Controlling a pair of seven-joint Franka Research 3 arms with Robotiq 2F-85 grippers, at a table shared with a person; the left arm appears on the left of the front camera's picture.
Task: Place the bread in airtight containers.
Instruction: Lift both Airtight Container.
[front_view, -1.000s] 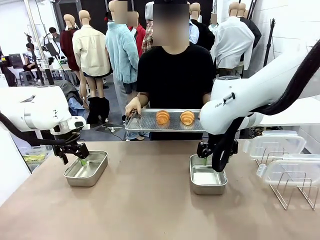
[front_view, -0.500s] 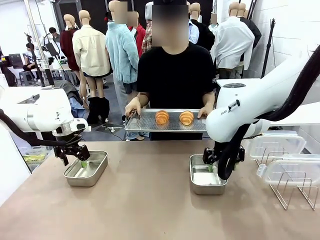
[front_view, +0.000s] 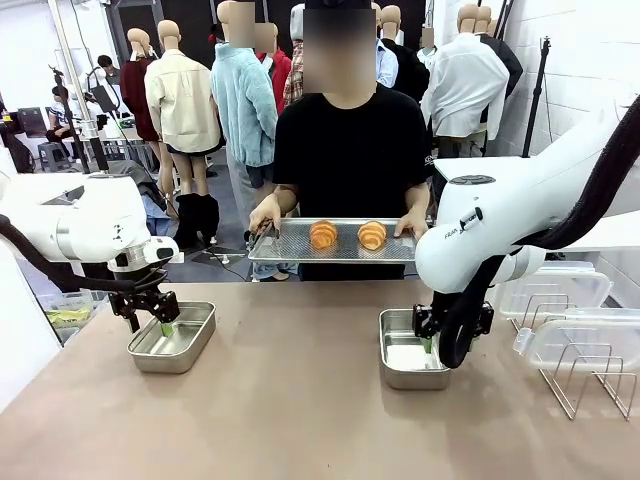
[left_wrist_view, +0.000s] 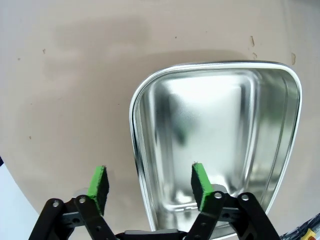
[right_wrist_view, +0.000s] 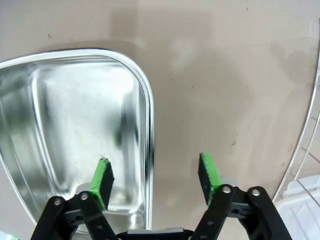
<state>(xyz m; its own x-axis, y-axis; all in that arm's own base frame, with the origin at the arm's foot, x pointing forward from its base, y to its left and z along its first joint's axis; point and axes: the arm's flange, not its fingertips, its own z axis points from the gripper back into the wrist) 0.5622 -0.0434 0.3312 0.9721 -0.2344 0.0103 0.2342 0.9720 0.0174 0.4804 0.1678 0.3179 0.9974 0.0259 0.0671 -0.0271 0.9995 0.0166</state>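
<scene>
Two pieces of bread (front_view: 323, 235) (front_view: 372, 235) lie on a perforated metal tray (front_view: 285, 250) that a person holds at the table's far edge. One airtight container (front_view: 178, 340) sits at the left without a lid, and another (front_view: 405, 362) sits right of centre. My left gripper (front_view: 160, 322) is open and straddles the left container's end wall: in the left wrist view, the left gripper (left_wrist_view: 149, 172) has one green pad inside the tin (left_wrist_view: 215, 115) and one outside. My right gripper (front_view: 432, 345) (right_wrist_view: 155, 162) is open and straddles the other tin's (right_wrist_view: 75, 115) side wall the same way.
Clear plastic lids (front_view: 555, 290) (front_view: 580, 340) lie at the table's right side, with a wire rack (front_view: 585, 385) in front of them. The person's hands grip both ends of the tray. Bare tabletop lies between the two tins and toward the near edge.
My right gripper has moved rightward and down onto the right tin's side wall. The left gripper has barely shifted. The person's tray has stayed in about the same place.
</scene>
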